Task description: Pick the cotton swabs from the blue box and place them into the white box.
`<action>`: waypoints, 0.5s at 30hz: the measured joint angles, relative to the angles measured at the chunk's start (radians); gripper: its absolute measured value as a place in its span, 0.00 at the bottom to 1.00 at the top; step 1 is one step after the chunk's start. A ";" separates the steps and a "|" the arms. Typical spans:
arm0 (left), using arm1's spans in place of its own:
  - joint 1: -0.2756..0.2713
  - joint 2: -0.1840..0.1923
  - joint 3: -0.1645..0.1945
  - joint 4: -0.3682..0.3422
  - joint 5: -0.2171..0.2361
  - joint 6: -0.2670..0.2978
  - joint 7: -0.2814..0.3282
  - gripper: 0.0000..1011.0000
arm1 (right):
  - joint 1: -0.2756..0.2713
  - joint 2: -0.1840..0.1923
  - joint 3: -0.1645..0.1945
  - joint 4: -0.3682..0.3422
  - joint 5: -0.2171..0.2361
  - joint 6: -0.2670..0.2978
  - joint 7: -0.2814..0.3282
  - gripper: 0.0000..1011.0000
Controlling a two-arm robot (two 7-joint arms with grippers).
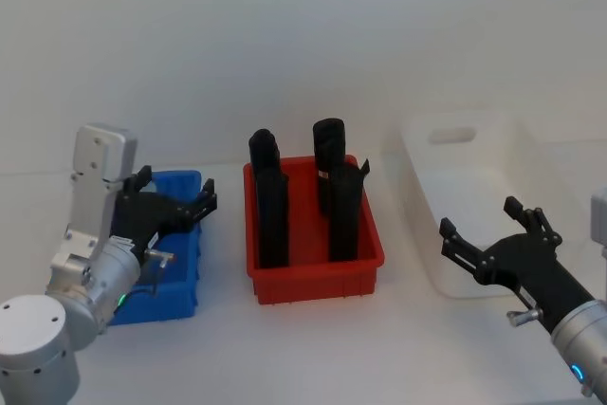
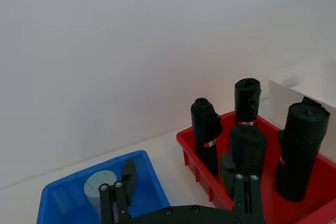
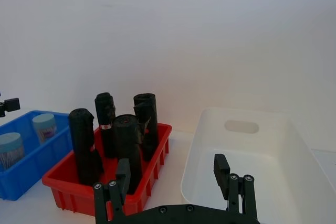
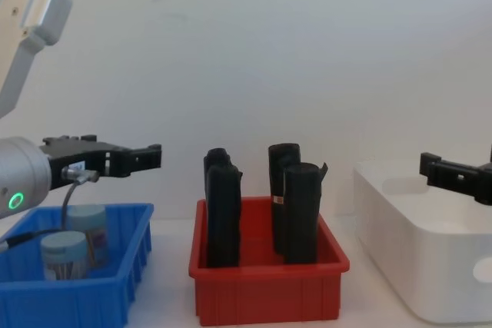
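Observation:
The blue box (image 1: 184,277) sits at the left of the table. Two cotton swabs tubs with pale lids stand in it, one nearer (image 4: 64,256) and one behind (image 4: 94,230); the right wrist view shows both too (image 3: 10,149) (image 3: 44,126). My left gripper (image 1: 174,194) hovers above the blue box, open and holding nothing, and one tub (image 2: 101,186) lies just beyond its fingers in the left wrist view. The white box (image 1: 429,234) stands at the right. My right gripper (image 1: 480,219) is open and empty at the white box's near side.
A red bin (image 1: 313,280) holding several upright black rolls (image 1: 269,198) stands between the blue box and the white box. A plain white wall runs behind the table. Bare table lies in front of all the bins.

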 joint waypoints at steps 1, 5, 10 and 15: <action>-0.003 0.001 -0.005 0.008 -0.010 0.006 0.000 0.99 | 0.000 0.000 0.000 0.000 0.000 0.000 0.000 0.99; -0.010 0.003 -0.017 0.030 -0.030 0.018 0.001 0.99 | 0.000 0.000 0.000 0.000 0.000 0.000 0.000 0.99; -0.020 0.005 -0.030 0.057 -0.051 0.032 -0.002 0.99 | 0.000 0.000 0.000 0.000 0.000 0.000 0.000 0.99; -0.028 0.005 -0.039 0.080 -0.061 0.043 -0.008 0.99 | 0.000 0.000 0.000 0.000 0.000 0.000 0.000 0.99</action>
